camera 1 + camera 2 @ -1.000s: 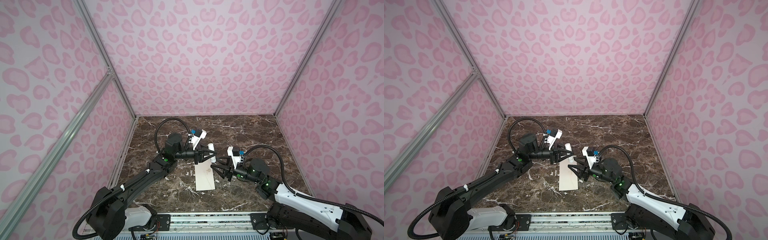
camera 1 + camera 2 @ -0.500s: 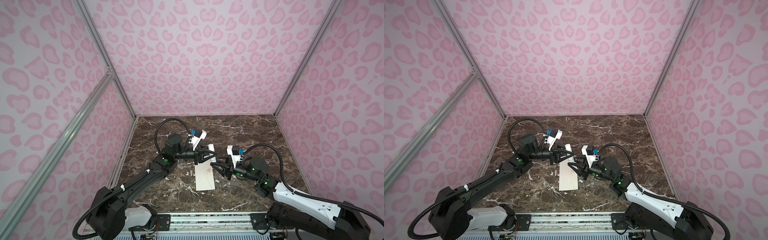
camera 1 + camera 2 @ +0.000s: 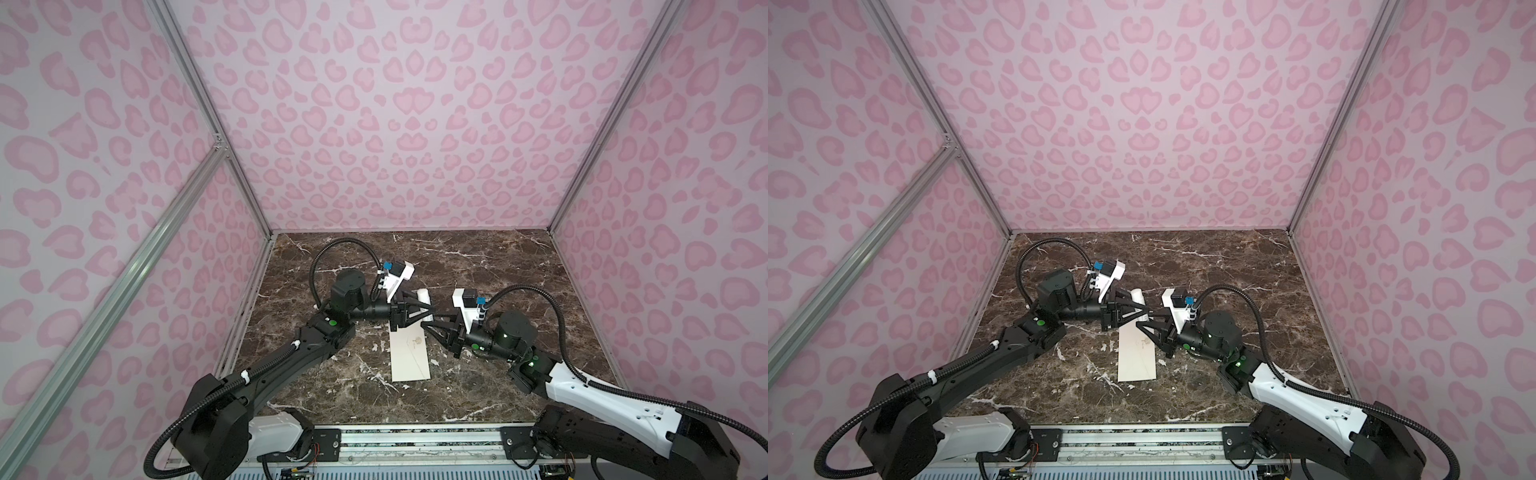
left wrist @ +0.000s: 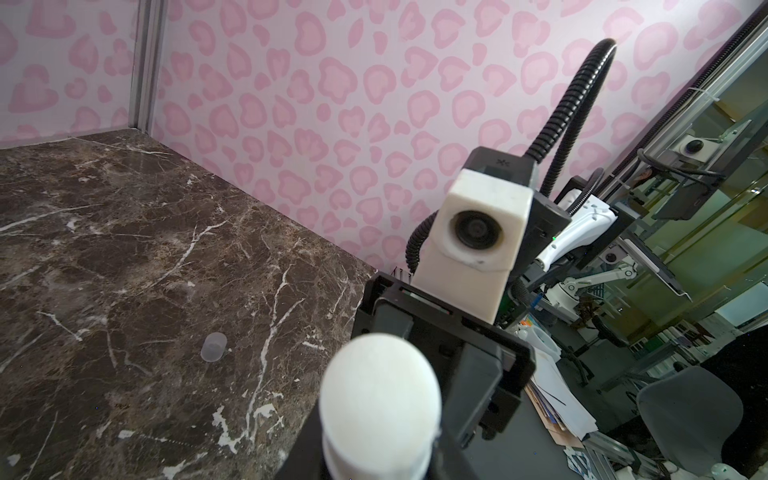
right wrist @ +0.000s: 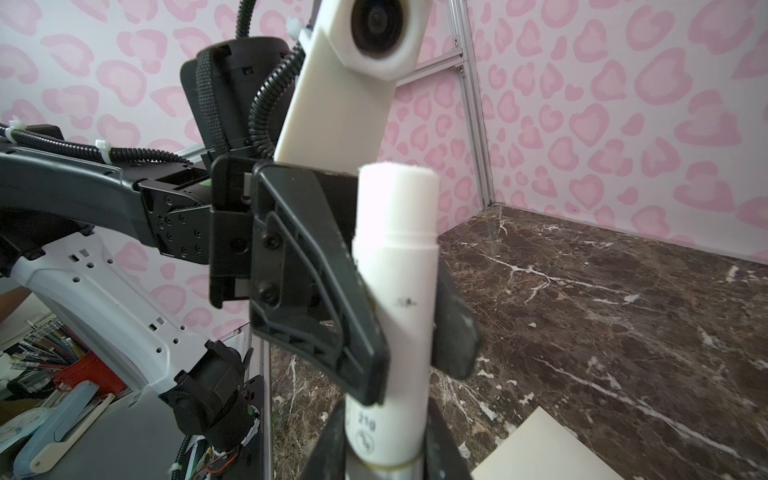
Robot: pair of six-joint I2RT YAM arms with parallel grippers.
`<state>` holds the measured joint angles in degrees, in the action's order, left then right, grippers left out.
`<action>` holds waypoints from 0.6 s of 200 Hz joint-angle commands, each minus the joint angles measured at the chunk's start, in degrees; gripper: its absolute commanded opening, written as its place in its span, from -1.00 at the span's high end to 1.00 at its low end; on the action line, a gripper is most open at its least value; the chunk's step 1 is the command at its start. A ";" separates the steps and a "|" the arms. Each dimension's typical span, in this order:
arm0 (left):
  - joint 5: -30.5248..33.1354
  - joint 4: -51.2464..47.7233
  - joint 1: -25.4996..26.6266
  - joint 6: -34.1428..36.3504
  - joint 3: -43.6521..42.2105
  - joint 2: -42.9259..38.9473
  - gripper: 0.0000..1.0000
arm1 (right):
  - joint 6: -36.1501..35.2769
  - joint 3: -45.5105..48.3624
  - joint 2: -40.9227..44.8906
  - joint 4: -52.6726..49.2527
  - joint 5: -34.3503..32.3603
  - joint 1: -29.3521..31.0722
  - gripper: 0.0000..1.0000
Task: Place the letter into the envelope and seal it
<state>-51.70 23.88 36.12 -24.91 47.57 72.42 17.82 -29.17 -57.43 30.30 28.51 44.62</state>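
Now closer, my right gripper [image 3: 428,326] is clamping the glue stick [image 5: 395,270] beside my left gripper [image 5: 411,357], also grasping it. Below my fingers [image 5: 332,316] the envelope [image 3: 409,353] is waiting for sealing; the letter is not showing.

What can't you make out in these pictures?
- Letter: in no view; whether it is inside the envelope cannot be told.
- Envelope's far end: both top views, covered by the left gripper and right gripper.
- Right gripper's hold on the stick: right wrist view's edge cuts its fingers off.
- Emblem: too small in both top views.
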 commanded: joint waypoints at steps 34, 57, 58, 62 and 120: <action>11.27 -6.28 0.26 1.69 0.39 -2.12 0.92 | -4.22 -2.94 0.30 -4.95 -7.12 1.50 0.68; 19.04 -9.48 0.66 1.53 0.33 -3.53 0.93 | -6.34 -4.73 -0.38 -7.61 -12.94 3.04 0.72; 19.33 -9.61 0.68 1.44 0.33 -3.57 0.93 | -6.33 -4.79 -0.39 -7.66 -13.30 3.12 0.72; 20.54 -9.91 0.77 1.23 0.21 -3.83 0.93 | -6.04 -5.07 -0.52 -7.84 -14.70 3.25 0.73; 34.30 -11.00 3.77 -1.23 -0.68 -5.80 0.93 | -13.07 -10.65 -5.09 -10.60 -42.47 16.13 0.78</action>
<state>-29.54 15.27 39.22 -25.41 47.11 66.70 9.89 -37.45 -60.47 17.91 -0.80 56.77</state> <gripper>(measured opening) 0.284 0.253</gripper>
